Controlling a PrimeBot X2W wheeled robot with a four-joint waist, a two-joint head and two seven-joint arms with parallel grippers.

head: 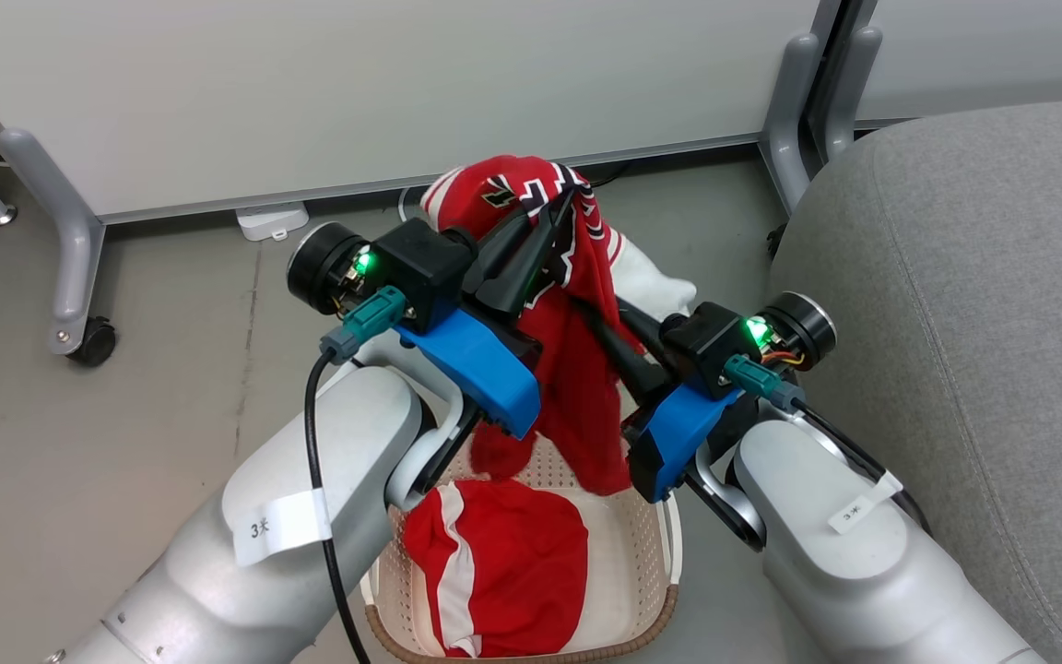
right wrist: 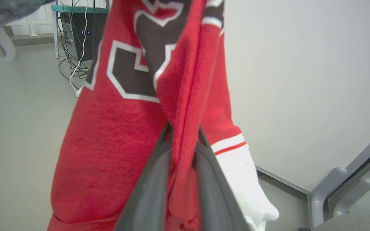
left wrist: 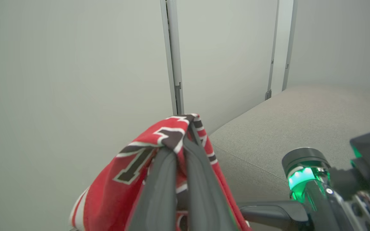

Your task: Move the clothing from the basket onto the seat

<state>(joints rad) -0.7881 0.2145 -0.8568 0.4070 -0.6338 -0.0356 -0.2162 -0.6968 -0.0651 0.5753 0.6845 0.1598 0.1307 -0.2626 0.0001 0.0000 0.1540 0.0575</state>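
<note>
Two tools (head: 564,207) (head: 588,314) clamp one jersey (head: 577,397); perhaps one garment (head: 503,553) in one basket (head: 637,544).

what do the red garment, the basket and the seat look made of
The red garment: soft, knit-looking fabric, slightly fuzzy, draping in folds. The basket: probably cream plastic, with perforated walls and a brown woven-look rim. The seat: grey woven upholstery, matte, stitched seam.

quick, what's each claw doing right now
left claw: closed, holding the red jersey near its top
right claw: closed on the same jersey, lower down
</note>
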